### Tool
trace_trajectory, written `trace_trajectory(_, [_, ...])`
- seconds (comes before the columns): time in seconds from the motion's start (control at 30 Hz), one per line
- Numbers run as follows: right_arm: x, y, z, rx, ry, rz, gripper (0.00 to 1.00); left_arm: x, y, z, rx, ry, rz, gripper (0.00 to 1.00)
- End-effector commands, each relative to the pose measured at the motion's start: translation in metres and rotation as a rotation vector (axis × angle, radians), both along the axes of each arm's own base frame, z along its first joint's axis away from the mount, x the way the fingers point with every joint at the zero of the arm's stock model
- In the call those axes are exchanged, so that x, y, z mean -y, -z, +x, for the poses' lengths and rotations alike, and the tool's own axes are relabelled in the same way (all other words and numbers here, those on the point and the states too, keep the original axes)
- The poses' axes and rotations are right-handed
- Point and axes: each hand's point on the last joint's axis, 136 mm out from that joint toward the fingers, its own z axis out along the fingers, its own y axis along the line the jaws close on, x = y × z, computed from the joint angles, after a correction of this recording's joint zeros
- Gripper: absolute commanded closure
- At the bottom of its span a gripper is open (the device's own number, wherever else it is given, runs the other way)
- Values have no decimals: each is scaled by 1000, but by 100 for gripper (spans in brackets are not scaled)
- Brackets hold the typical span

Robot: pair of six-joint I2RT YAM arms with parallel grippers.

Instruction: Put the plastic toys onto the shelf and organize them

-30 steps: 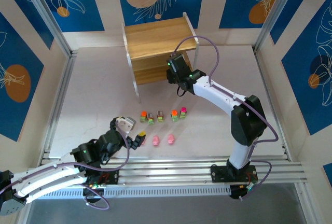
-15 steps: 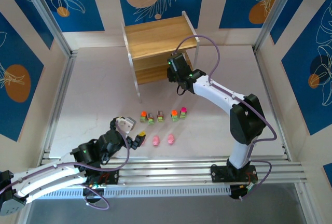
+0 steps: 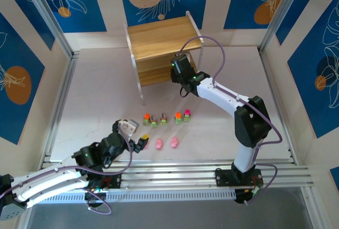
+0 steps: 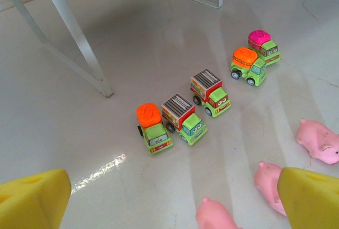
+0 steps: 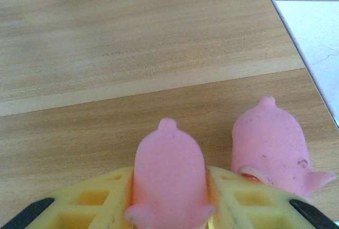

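Pink pig (image 5: pixel 168 155) is the toy in hand. It stands on the lower board of the shelf (image 5: pixel 63 144), at the board's right end, between the pads of the right gripper (image 5: pixel 169 182). The jaws stand narrow, with both pads against its flanks. A second pig (image 5: pixel 267 144) stands just beside it.

We judge the release to be the delicate part. We part the jaws evenly and only a little, then back straight out from the shelf, so that neither pad drags the pig or tips its neighbour.

Count, nearest first:
- Well in front of the shelf, three pigs (image 4: pixel 318 141) lie by the left gripper (image 4: pixel 170 200), which is spread wide and holds nothing.
- Nearer the shelf stand five green trucks (image 4: pixel 183 117).
- On the shelf stand two pigs.
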Motion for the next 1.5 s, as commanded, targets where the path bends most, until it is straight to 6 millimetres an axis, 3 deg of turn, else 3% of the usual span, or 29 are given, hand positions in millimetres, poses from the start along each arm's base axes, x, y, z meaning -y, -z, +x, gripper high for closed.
trace_trajectory(0.0, [4, 5, 6, 17, 23, -5, 61, 0, -1, 1, 3, 0, -17, 0])
trace_trajectory(0.9, [-5, -31, -17, 94, -33, 4, 51, 0, -1, 0, 4, 1, -22, 0])
trace_trajectory(1.47, [8, -27, -50, 69, -26, 5, 51, 0, -1, 0, 5, 0, -22, 0])
